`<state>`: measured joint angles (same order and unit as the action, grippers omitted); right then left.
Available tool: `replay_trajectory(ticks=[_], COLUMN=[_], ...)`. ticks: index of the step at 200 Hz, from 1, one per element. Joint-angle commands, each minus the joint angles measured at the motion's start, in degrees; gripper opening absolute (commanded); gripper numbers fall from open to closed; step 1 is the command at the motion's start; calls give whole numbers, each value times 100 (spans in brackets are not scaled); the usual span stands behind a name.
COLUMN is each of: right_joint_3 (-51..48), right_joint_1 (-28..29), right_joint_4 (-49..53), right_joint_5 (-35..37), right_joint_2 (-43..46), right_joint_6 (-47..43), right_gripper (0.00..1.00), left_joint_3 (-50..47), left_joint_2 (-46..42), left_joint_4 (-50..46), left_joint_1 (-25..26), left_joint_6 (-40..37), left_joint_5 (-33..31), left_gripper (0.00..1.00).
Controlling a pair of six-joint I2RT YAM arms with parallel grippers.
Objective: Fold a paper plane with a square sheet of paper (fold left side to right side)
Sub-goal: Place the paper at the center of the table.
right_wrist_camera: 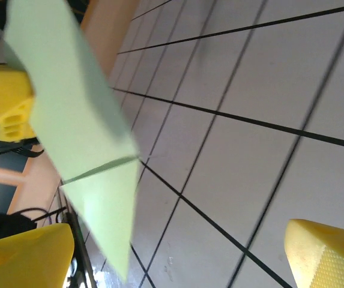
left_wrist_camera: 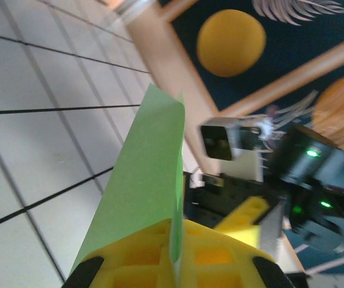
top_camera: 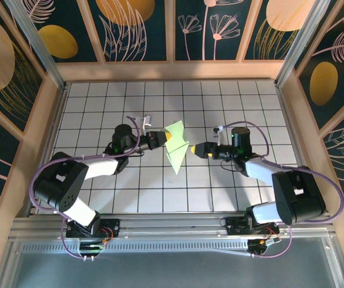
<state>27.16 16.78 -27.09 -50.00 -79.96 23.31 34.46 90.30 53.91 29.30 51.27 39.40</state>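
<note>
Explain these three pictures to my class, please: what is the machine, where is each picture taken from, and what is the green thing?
The machine is two robot arms bolted at the near edge of a white tiled table. The wide picture looks down from above; the other two come from a camera on each arm's wrist. The green thing is a partly folded sheet of paper, meant to become a paper plane. The left gripper is shut on one edge of it, with yellow fingers pinching the sheet. The right gripper is open beside the paper, its yellow fingers spread wide and holding nothing.

white grid-tiled table (top_camera: 159, 192), wooden rim
</note>
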Motion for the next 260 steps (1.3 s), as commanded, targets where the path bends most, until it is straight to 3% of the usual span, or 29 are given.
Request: replay_trajectory(ticks=[1, 50, 107, 144, 198, 231, 244, 260], right_joint_3=[72, 474, 905, 1248, 1811, 1995, 2013, 2004], right_joint_1=[253, 606, 607, 596, 599, 603, 601, 605], right_joint_4=[-1173, -1557, -683, -225, 258, 472, 497, 600], right_joint_5=[-392, -874, -896, -756, -558, -378, -274, -83], right_joint_2=[-363, -871, -802, -958, -1402, -1588, -1662, -1763], right_joint_6=[93, 339, -60, -304, -499, -556, -492, -377], right_gripper=[90, 74, 45, 33, 23, 9, 0, 0], left_joint_3=[-113, -106, 93, 157, 187, 154, 133, 156], left_joint_2=[-108, 0, 153, 231, 277, 252, 198, 11], left_joint_4=[656, 458, -600, -926, -1119, -1303, -1513, -2074], left_joint_1=[-21, -21, -17, -21, -21, -21, -21, -21], left_joint_6=[-48, -69, -485, -672, -827, -932, -1037, -1299], left_joint_5=[658, 549, 14, 27, 191, 69, -178, -763], left_gripper=[0, 0, 0, 0, 0, 0, 18, 41])
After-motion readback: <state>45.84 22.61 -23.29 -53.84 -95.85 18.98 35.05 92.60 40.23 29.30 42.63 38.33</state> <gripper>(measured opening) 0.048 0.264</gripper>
